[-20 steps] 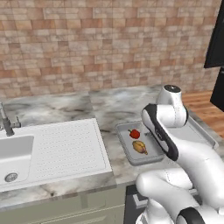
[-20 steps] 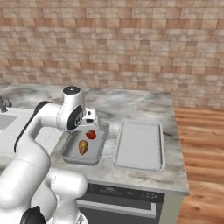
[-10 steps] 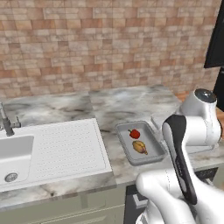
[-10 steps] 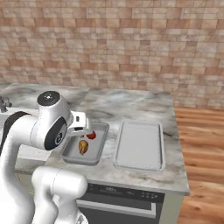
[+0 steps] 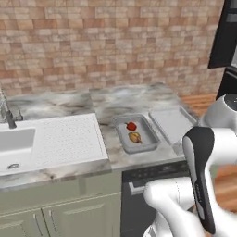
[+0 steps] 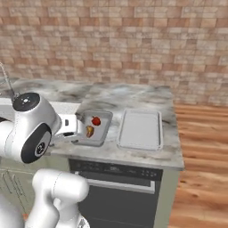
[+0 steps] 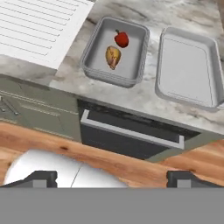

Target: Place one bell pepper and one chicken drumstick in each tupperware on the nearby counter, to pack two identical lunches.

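A kitchen is showing: sink [image 5: 14, 143] at left, marbled counter [image 5: 115, 104] centre, brick wall [image 5: 106, 41] filling the top.

Red bell pepper [image 7: 122, 39] and tan chicken drumstick [image 7: 113, 57] lie in narrower tupperware [image 7: 94, 51].

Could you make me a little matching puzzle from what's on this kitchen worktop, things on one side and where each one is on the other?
Things:
1. small round glossy red bell pepper
2. plump golden-tan chicken drumstick
3. wider, shallower grey tupperware
4. white ribbed slab

Places or states:
A. holds no food, at the counter's end next to the wooden floor
B. lies between the sink and the narrower tupperware
C. in the narrower tupperware, at the end nearer the brick wall
D. in the narrower tupperware, at the end nearer the counter's front edge

Pairs: 1-C, 2-D, 3-A, 4-B
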